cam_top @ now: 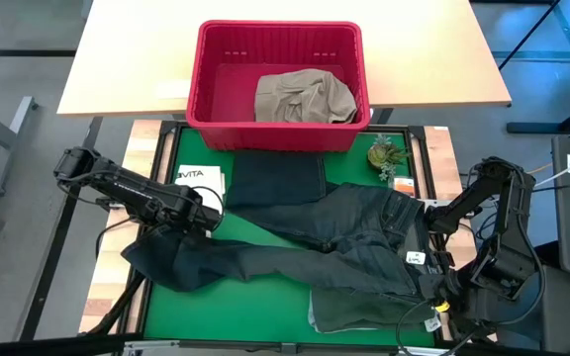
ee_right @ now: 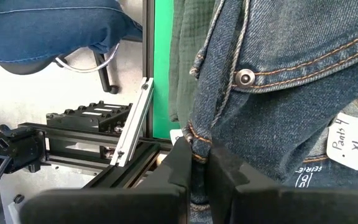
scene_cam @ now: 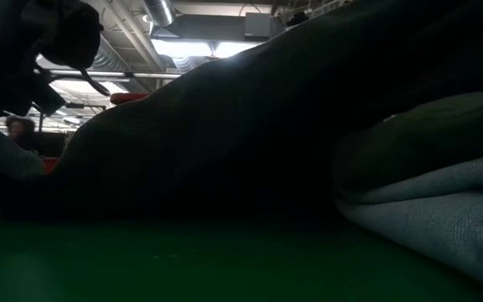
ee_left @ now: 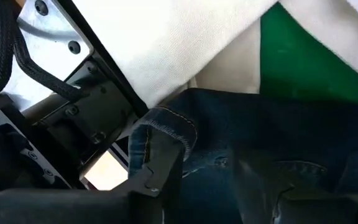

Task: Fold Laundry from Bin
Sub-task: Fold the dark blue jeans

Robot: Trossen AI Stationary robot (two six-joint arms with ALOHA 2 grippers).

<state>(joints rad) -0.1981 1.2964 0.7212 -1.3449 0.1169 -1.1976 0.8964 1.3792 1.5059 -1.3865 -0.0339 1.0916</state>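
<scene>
Dark blue denim jeans lie spread over the green mat, waist toward the table's right, legs toward the left. My left gripper stands open over one leg's hem end, slanting down. My right gripper is shut on the jeans at the waist, near the table's right near corner. The red bin stands behind the mat with a khaki garment inside. In the low view, dark cloth fills most of the picture. My left gripper comes at the leg's hem end from above, slanting. Denim lies between its open fingers, and the stitched hem lies against one finger. The leg rests on the mat. My right gripper pinches the waist's front edge, below the metal button, between its two fingers. The fingers point steeply down. The waist is raised a little, and the rest of the jeans lies on the mat.
A dark folded piece lies in front of the bin. A white tote bag lies at the mat's far left. A small plant stands at the far right. A grey-green garment lies under the jeans at the near edge.
</scene>
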